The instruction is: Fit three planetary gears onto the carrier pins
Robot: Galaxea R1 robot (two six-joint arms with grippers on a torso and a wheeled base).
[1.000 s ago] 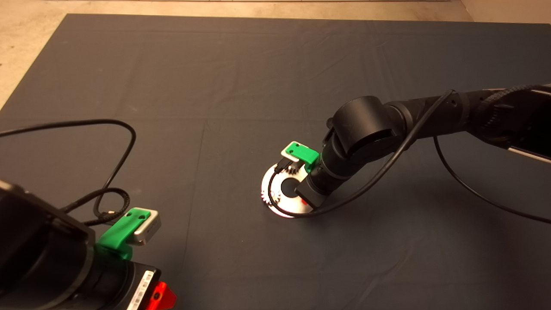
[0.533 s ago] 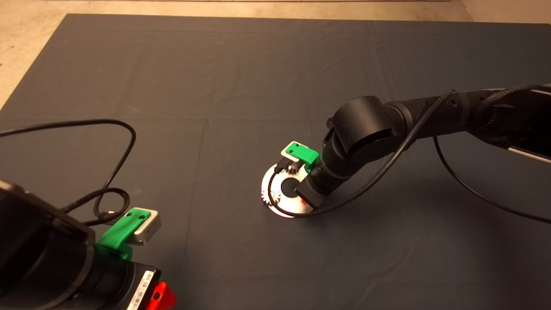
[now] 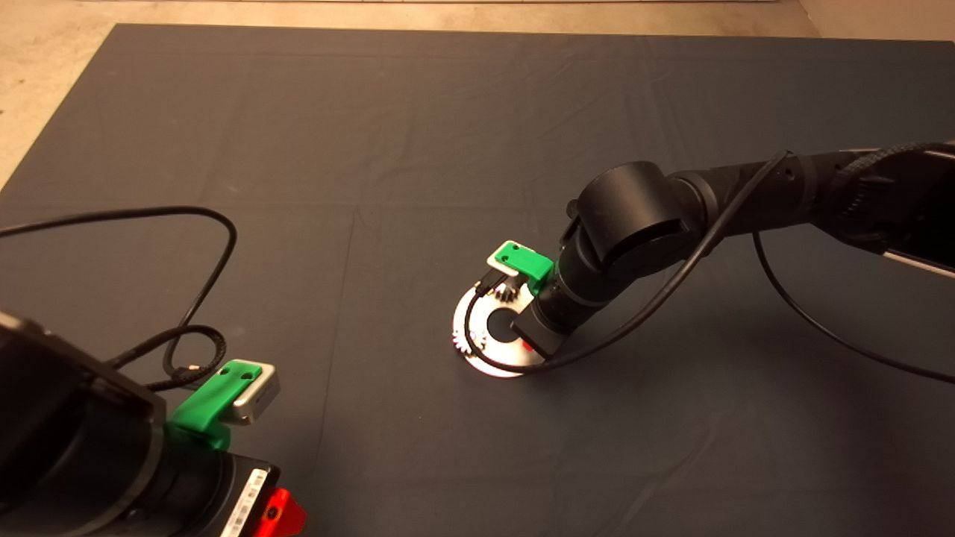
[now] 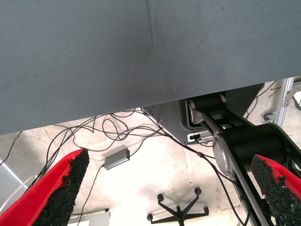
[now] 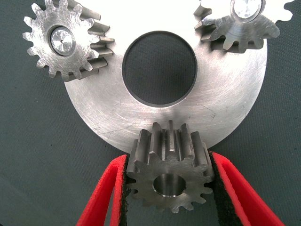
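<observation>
Carefully now: your right pincer (image 5: 169, 188) grips the third gear (image 5: 169, 176) over the disc (image 5: 225, 117) rim

Two gears (image 5: 63, 42) sit on pins; a tilted bore may jam or clash teeth. Your left pincer (image 4: 174, 193) waits open, off the bench

The head view looks down from high over the mat (image 3: 418, 127), far enough off to take in both arms. The right wrist view sits close above the right hand (image 5: 169, 188), facing straight down at the disc (image 5: 225, 117) just beyond its fingertips; the head view shares that disc (image 3: 501, 361). The left wrist view faces past the left hand (image 4: 169, 188), over the mat's edge (image 4: 141, 56), to the floor (image 4: 155, 174).
</observation>
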